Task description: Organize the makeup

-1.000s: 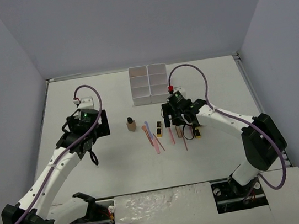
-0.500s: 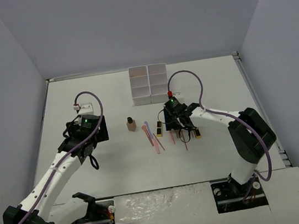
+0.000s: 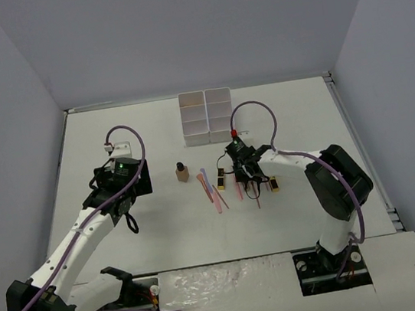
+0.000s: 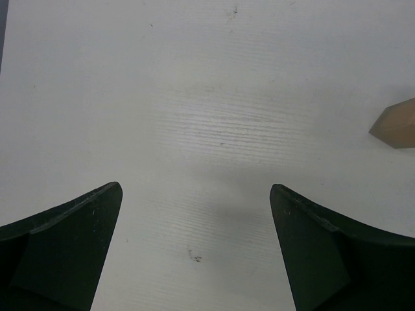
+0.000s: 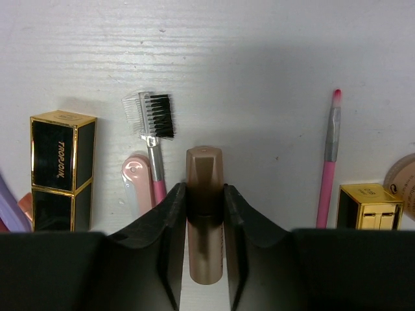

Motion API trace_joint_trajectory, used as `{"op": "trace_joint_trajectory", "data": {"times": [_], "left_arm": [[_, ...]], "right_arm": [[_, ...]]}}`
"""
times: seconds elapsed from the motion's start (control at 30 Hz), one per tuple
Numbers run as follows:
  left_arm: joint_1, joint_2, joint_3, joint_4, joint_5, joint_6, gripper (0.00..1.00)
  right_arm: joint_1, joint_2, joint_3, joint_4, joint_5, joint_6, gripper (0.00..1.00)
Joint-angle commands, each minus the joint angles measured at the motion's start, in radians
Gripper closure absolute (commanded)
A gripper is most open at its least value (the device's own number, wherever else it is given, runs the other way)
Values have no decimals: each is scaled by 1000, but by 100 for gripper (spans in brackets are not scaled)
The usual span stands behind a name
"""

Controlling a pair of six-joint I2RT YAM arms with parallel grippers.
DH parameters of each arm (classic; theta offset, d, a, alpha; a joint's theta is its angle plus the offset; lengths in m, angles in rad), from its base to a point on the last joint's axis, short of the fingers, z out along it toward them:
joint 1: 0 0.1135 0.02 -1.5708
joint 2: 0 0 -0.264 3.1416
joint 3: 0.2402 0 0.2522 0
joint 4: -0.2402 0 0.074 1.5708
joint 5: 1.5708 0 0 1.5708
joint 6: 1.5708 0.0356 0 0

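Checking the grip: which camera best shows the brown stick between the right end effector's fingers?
The right wrist view: the brown stick sits close and sharp at centre, the right end effector pinching its sides. In the top view it is tiny and mostly hidden under that end effector. The left wrist view misses it entirely.

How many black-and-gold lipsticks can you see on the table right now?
2. One lipstick lies left of the brown tube held by the right gripper; the other lipstick lies right of it, beside the pink brush. Others may be hidden under the arm.
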Motion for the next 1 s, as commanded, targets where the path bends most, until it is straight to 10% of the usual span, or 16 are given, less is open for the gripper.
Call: {"op": "trace_joint_trajectory", "data": {"times": [0.0, 0.57, 0.97], "left_arm": [[4, -6, 18, 45, -5, -9, 3], [6, -37, 75, -77, 4, 18, 3], [6, -81, 49, -88, 54, 26, 3]], "right_arm": [[-4, -51, 15, 24, 47, -16, 96], [-118, 0, 613, 46, 130, -138, 100], [-151, 142, 529, 709, 129, -220, 100]]}}
